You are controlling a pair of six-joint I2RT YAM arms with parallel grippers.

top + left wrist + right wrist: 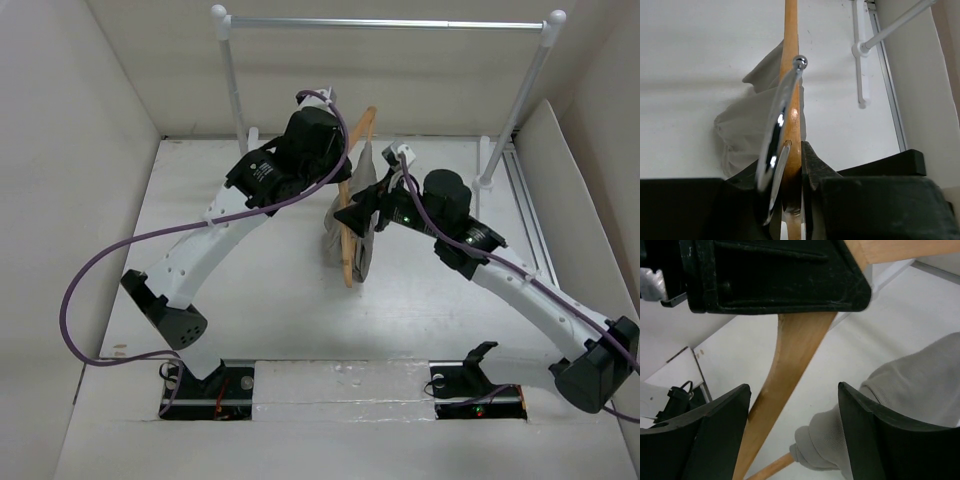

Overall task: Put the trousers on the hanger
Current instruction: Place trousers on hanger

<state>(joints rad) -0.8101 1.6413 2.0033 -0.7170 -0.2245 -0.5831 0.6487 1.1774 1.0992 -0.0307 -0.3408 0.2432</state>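
The left claw (792, 167) is pinching shut on the hanger (790, 30) at its neck, holding it upright so the trousers (920, 385) can hang. The right claw (792, 405) is closing but still mostly open, gripping nothing, straddling the wooden arm, cloth bunching just beside its finger.

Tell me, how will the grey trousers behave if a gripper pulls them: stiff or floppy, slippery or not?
Probably floppy: the trousers sag in wrinkled folds over the hanger. Likely light, as the left gripper alone holds the hanger with them. They could slip off the smooth wood, since the open right gripper pinches nothing.
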